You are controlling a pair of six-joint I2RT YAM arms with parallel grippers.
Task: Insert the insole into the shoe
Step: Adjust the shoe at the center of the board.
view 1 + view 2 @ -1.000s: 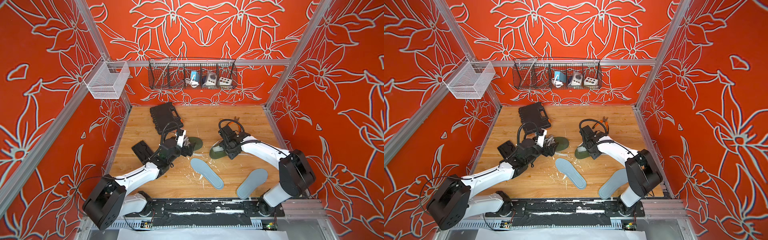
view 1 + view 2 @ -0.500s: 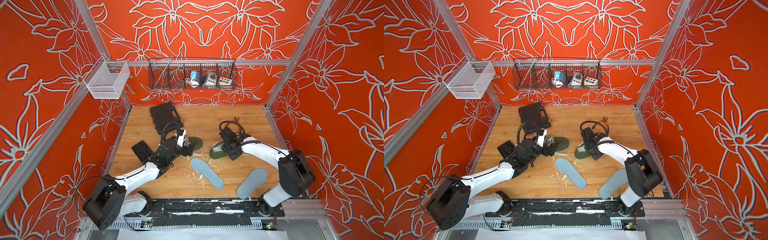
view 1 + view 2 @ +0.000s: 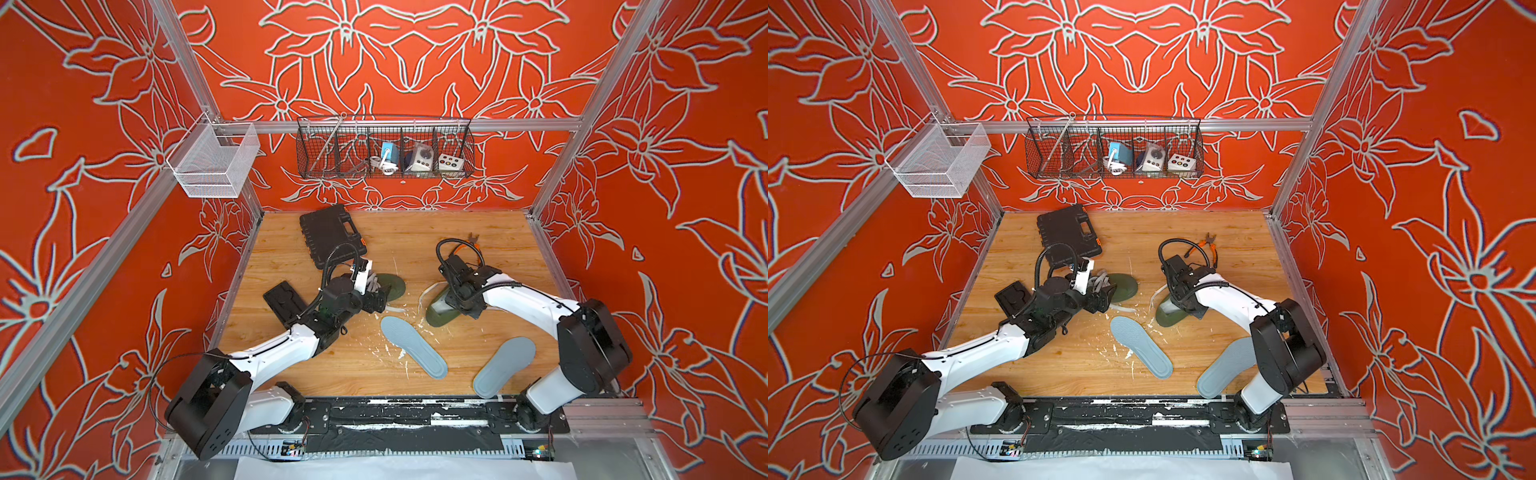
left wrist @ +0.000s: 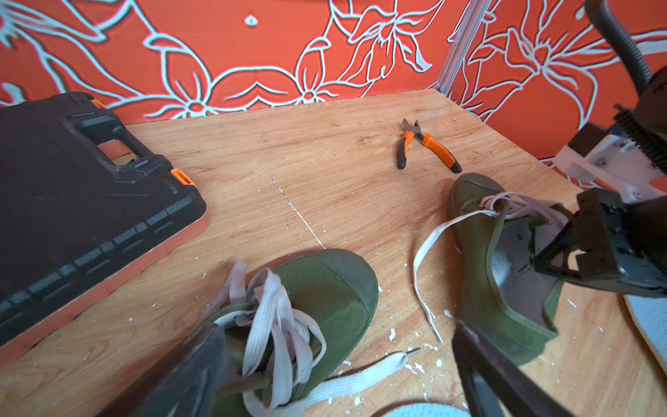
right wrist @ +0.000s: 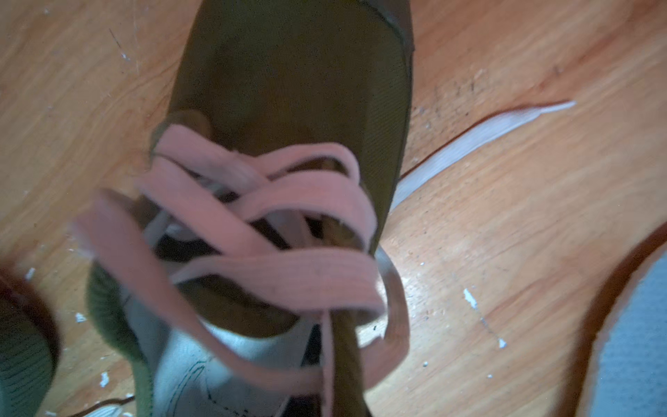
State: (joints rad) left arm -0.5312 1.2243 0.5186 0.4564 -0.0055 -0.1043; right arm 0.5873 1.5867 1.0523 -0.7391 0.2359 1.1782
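Two green shoes with pale laces lie mid-table. My left gripper (image 3: 376, 297) (image 4: 335, 328) stands open, one finger on each side of the left shoe (image 3: 395, 286) (image 4: 325, 289), by its laces. My right gripper (image 3: 455, 297) (image 5: 335, 361) is shut on the upper edge of the right shoe (image 3: 438, 311) (image 5: 296, 72), beside the opening, and a lace is caught there too. The grey lining shows inside that shoe. One grey-blue insole (image 3: 413, 347) (image 3: 1142, 347) lies flat in front of the shoes. A second insole (image 3: 505, 365) lies near the right arm's base.
A black tool case (image 3: 332, 235) lies at the back left and a small black block (image 3: 286, 299) beside the left arm. Orange pliers (image 4: 422, 144) (image 3: 1208, 245) lie behind the right shoe. Wire baskets (image 3: 384, 149) hang on the back wall. White flecks dot the wood.
My right gripper has shut on the right shoe's edge. The left gripper stays open at the left shoe. The right shoe has turned and shifted a little to the front right; both arms, the left shoe and the insoles have hardly moved.
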